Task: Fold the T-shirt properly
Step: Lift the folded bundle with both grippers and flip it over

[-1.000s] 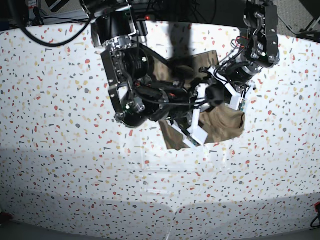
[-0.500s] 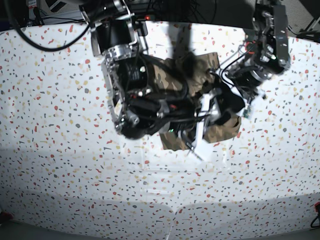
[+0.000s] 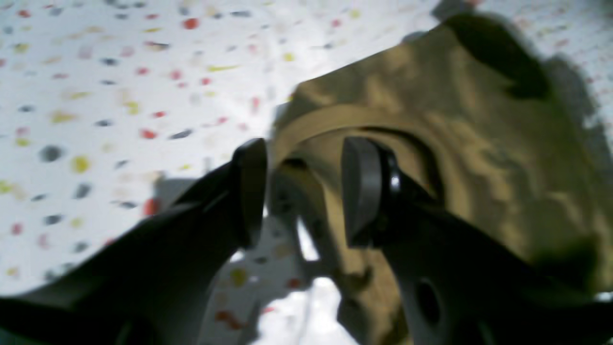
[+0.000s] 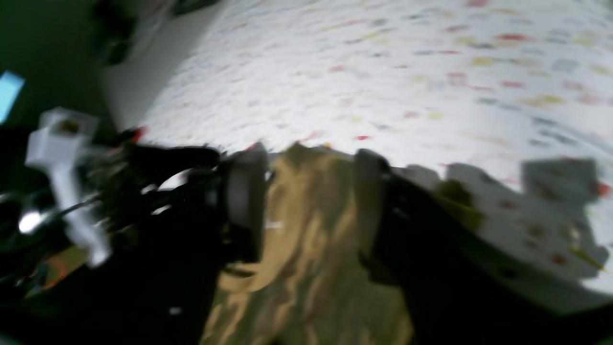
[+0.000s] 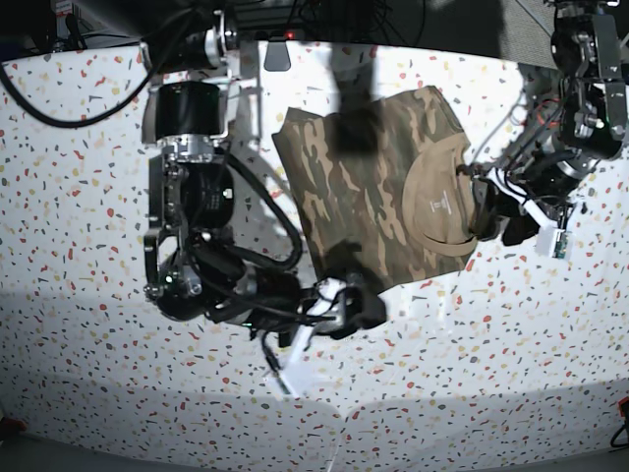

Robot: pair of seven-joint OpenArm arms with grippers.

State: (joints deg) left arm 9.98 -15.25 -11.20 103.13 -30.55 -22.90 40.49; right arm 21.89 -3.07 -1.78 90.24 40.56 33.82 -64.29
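The T-shirt [image 5: 364, 187] lies flat on the speckled table as a tilted, folded camouflage block, its tan inside collar [image 5: 437, 206] facing up on the right. My left gripper [image 5: 491, 214] hovers at the collar's right edge. In the left wrist view it [image 3: 304, 191] is open, and the T-shirt [image 3: 479, 143] with its tan collar band runs behind the gap. My right gripper [image 5: 356, 307] sits at the shirt's lower left corner. The blurred right wrist view shows it [image 4: 306, 206] open, with camouflage cloth [image 4: 306, 268] beyond the fingers.
The white terrazzo table [image 5: 98, 197] stretches all around the shirt. The right arm's bulky black body [image 5: 192, 226] stands left of the shirt. Cables and dark equipment [image 5: 295, 20] line the far edge. The table's front edge [image 5: 344, 433] curves below.
The shirt was bunched under both arms; now it lies spread flat and folded. The right arm has swung down and left, and the left arm has drawn back to the right.
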